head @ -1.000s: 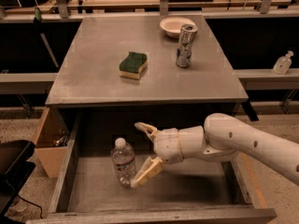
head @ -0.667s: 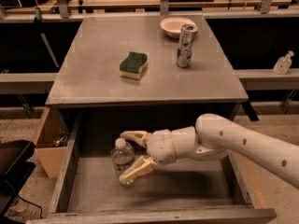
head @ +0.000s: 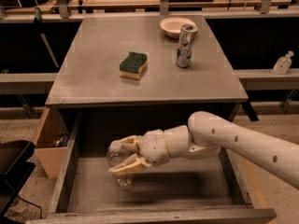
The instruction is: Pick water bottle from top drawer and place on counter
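The pincer (head: 117, 156) has slid left across the top drawer (head: 187, 190), and now it has one finger on each side of the water bottle (head: 113, 152), where a moment ago it was just beside it. The pincer is open part way with the bottle in the gap, and it does not look like it is squeezing hard yet. The bottle is still down in the drawer, so I think the next jobs are to grab it, then lift it up onto the desk (head: 93, 64).
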### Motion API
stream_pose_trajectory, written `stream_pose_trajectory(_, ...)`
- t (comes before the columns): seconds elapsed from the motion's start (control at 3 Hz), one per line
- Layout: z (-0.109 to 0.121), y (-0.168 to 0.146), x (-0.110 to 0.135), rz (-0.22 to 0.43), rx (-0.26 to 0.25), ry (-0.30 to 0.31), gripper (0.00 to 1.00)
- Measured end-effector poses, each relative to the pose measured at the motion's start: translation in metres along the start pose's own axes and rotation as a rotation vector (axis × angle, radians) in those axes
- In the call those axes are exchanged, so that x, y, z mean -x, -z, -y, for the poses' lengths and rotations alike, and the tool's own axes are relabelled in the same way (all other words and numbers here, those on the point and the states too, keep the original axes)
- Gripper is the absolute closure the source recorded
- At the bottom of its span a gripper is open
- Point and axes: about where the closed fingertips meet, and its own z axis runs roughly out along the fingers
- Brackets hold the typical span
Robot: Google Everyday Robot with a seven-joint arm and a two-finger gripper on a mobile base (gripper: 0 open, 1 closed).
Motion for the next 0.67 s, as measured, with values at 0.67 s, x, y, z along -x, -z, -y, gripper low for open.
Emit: stream_pose_trajectory(0.67, -0.0007, -0.002, 0.0005, 0.001, 0.004, 0.001, 1.0)
